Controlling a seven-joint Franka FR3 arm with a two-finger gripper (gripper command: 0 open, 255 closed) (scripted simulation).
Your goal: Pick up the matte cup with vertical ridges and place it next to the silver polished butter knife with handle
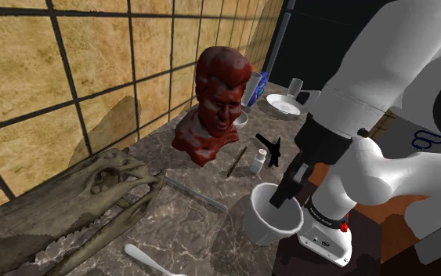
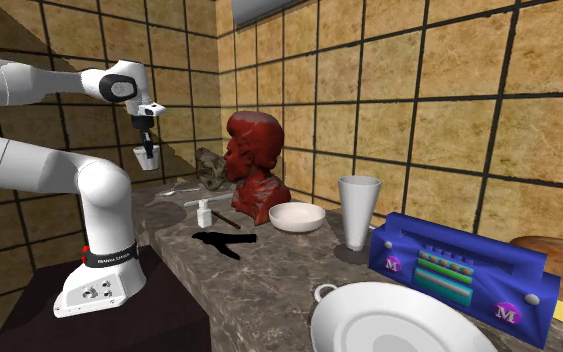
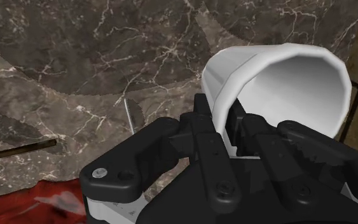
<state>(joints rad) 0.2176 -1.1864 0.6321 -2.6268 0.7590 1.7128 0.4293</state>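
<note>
Jaws clasp the rim wall of the white cup (image 1: pixel 269 223), one inside and one outside, holding it upright above the marble bench (image 1: pixel 203 235) near the stand. A silver butter knife (image 1: pixel 197 194) lies between cup and crocodile skull (image 1: pixel 77 204); a red bust (image 1: pixel 215 102) stands beyond.

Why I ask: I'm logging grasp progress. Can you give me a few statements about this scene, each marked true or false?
1. The black two-finger gripper is shut on the wall of the plain white cup. True.
2. The cup stands on the dark marble countertop. False: it hangs in the gripper above the countertop.
3. The dark red bust of a head stands on the countertop. True.
4. The blue radio lies against the long-jawed animal skull. False: the radio sits at the other end of the countertop, by the tall glass.
</note>
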